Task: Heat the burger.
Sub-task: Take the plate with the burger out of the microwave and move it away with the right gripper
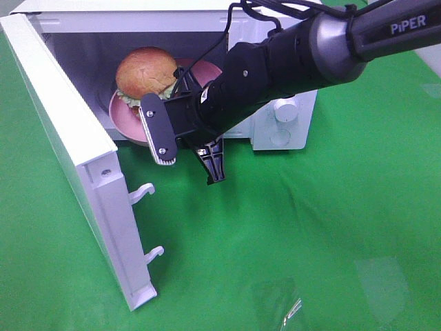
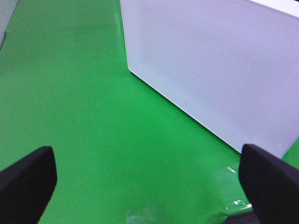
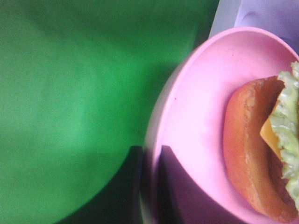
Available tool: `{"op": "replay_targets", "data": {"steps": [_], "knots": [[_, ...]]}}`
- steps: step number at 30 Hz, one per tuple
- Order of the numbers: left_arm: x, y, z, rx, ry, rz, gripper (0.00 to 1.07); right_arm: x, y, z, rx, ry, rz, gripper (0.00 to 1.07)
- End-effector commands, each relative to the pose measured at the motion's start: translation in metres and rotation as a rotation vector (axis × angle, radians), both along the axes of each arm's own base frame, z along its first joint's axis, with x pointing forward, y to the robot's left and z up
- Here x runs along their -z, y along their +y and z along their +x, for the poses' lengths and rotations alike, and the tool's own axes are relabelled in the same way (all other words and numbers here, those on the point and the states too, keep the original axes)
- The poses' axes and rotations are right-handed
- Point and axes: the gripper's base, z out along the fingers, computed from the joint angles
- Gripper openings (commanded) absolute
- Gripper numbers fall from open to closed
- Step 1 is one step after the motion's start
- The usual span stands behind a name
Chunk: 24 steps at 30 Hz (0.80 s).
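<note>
The burger [image 1: 146,72], with a golden bun and a green lettuce edge, sits on a pink plate [image 1: 125,118] inside the open white microwave [image 1: 289,138]. My right gripper [image 1: 187,153] is just in front of the oven's opening, its fingers [image 1: 160,134] closed on the plate's front rim. The right wrist view shows the plate [image 3: 201,107] and the burger [image 3: 254,154] from close by, at the front edge of the oven floor. My left gripper [image 2: 149,186] is open and empty over the green cloth, outside the exterior high view.
The microwave door [image 1: 69,138] stands swung open to the left, its two latch hooks [image 1: 146,192] pointing right. It also shows in the left wrist view [image 2: 219,70]. Two white knobs [image 1: 286,109] are on the control panel. Green cloth [image 1: 310,241] covers the table.
</note>
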Motion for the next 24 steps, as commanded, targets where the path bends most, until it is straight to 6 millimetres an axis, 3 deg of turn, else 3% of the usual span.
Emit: {"op": "replay_targets", "data": {"steps": [1,16,24], "knots": [[0.001,0.0,0.0,-0.008,-0.006,-0.004,0.98,-0.023,-0.005,0.003,0.024,-0.087,0.068,0.0],[0.001,0.0,0.0,-0.008,-0.006,-0.004,0.98,-0.029,-0.024,-0.021,0.014,-0.124,0.059,0.0],[0.001,0.0,0.0,-0.008,-0.006,-0.004,0.98,-0.024,-0.036,-0.037,0.062,-0.045,0.074,0.0]]}}
